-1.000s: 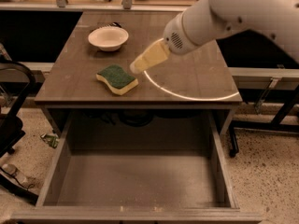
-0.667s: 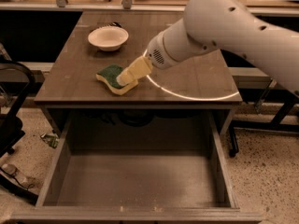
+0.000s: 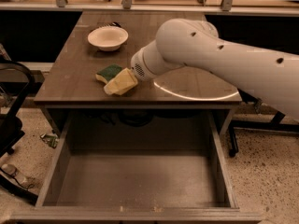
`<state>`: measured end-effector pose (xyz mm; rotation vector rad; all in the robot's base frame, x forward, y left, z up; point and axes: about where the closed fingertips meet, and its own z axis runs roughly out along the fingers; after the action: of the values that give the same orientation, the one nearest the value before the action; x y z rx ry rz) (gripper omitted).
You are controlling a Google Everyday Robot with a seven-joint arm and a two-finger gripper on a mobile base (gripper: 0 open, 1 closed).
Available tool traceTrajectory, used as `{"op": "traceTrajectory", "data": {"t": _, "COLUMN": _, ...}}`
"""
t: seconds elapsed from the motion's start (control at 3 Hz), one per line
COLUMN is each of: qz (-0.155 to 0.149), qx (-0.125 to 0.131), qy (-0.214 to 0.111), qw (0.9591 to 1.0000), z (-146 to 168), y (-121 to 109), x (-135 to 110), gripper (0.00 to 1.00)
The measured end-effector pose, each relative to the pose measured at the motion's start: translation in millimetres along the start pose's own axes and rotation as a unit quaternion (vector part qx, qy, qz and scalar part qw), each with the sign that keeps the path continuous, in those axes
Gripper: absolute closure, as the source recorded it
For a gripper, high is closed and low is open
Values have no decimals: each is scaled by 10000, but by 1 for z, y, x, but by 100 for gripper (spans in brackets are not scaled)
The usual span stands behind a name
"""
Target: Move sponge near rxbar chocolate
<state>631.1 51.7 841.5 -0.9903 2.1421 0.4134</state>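
The sponge (image 3: 108, 72), dark green top over a pale yellow body, lies on the wooden table (image 3: 70, 78) near its front left. My gripper (image 3: 120, 82), pale yellow at the end of the white arm (image 3: 210, 55), reaches in from the right, sits low at the sponge's front right side and covers that part of it. A small dark sliver (image 3: 113, 24) shows just behind the white bowl's far rim. I cannot tell whether it is the rxbar chocolate. No other dark bar is in view.
A white bowl (image 3: 107, 37) stands at the back left of the table. A bright ring of light (image 3: 196, 90) lies on the tabletop at the right. An open drawer (image 3: 140, 181) juts out below the front edge. A black chair (image 3: 11, 125) stands at the left.
The arm has swung left and down towards the table's front. The gripper went from right of the sponge to down against its front right side. The sponge has stayed in place.
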Motion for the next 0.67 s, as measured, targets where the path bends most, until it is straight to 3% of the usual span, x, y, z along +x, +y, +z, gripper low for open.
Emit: {"op": "traceTrajectory", "data": {"t": 0.67, "qz": 82, "qx": 37, "qy": 69, "qw": 9999, "z": 19, "y": 8, "x": 9, "gripper": 39}}
